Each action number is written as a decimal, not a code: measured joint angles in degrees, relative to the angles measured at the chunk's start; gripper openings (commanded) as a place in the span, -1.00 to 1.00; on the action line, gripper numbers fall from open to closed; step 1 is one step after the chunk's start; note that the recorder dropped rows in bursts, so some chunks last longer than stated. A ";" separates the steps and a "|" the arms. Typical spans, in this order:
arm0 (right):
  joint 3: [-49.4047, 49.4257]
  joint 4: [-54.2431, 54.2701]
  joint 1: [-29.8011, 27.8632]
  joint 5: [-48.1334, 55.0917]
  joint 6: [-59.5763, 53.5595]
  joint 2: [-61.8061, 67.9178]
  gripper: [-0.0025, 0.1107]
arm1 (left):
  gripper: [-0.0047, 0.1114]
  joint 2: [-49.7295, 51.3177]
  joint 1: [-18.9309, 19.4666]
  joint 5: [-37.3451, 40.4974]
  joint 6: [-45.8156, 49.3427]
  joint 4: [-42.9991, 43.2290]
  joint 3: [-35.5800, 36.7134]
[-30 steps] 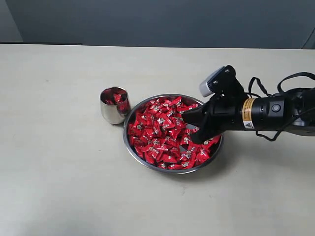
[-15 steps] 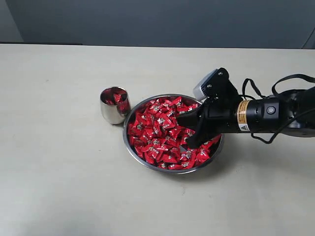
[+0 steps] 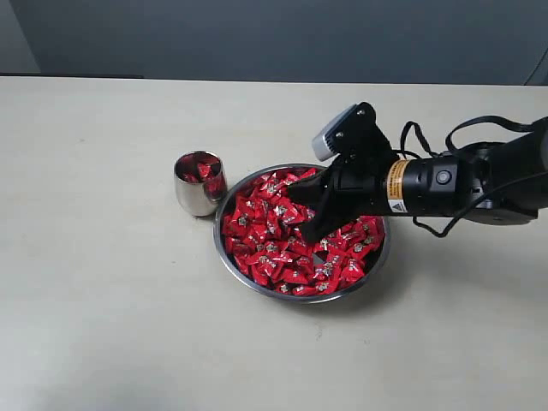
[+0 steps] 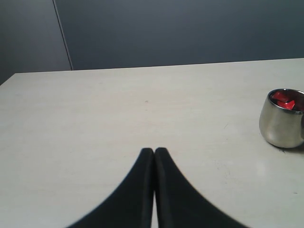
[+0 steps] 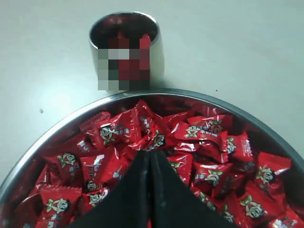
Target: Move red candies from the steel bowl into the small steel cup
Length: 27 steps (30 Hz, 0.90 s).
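The right hand (image 5: pixel 150 156) has its two black fingers pressed together. Its tip is low over the red candies (image 3: pixel 265 235), and I cannot tell if it touches them. The candies fill the steel bowl (image 3: pixel 248 278), which stands a little right of the centre of the exterior view. The arm comes in from the right edge, and the hand lies over the upper middle of the bowl. The small steel cup (image 3: pixel 195 195) stands just beside the bowl's left rim, ahead of the hand, with some red candies in it. The left hand (image 4: pixel 154 151) is also closed and is over bare table (image 3: pixel 103 300), apart from the cup.
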 measured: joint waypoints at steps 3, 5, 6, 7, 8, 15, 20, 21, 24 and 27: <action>-1.74 0.00 0.99 2.52 0.00 1.74 -0.97 | -0.91 0.00 0.00 0.00 0.00 0.00 0.00; -2.66 0.00 1.22 4.87 0.00 2.42 -0.97 | -0.91 0.00 0.00 0.00 0.00 0.00 0.00; -2.79 0.00 1.22 5.20 0.00 2.44 -0.97 | -0.91 0.00 0.00 0.00 0.00 0.00 0.00; -2.92 0.00 1.22 5.44 0.12 2.54 -0.97 | -0.91 0.00 0.00 0.00 0.00 0.00 0.00; -2.92 0.00 1.47 5.55 0.25 2.54 -0.97 | -0.91 0.00 0.00 0.00 0.00 0.00 0.00; -4.03 -1.36 1.75 5.67 2.87 2.54 -0.97 | -0.91 0.00 0.00 0.00 0.00 0.00 0.00; -5.33 -3.84 2.40 6.12 6.93 2.65 -0.97 | -0.91 0.00 0.00 0.00 0.00 0.00 0.00; -5.59 -3.94 2.68 6.36 7.45 2.75 -0.97 | -0.91 0.00 0.00 0.00 0.00 0.00 0.00; -6.14 -4.66 3.98 8.30 8.26 2.85 -0.97 | -0.91 0.00 0.00 0.00 0.00 0.00 0.00; -6.45 -4.90 5.11 9.40 8.50 2.85 -0.97 | -0.91 0.00 0.00 0.00 0.00 0.00 0.00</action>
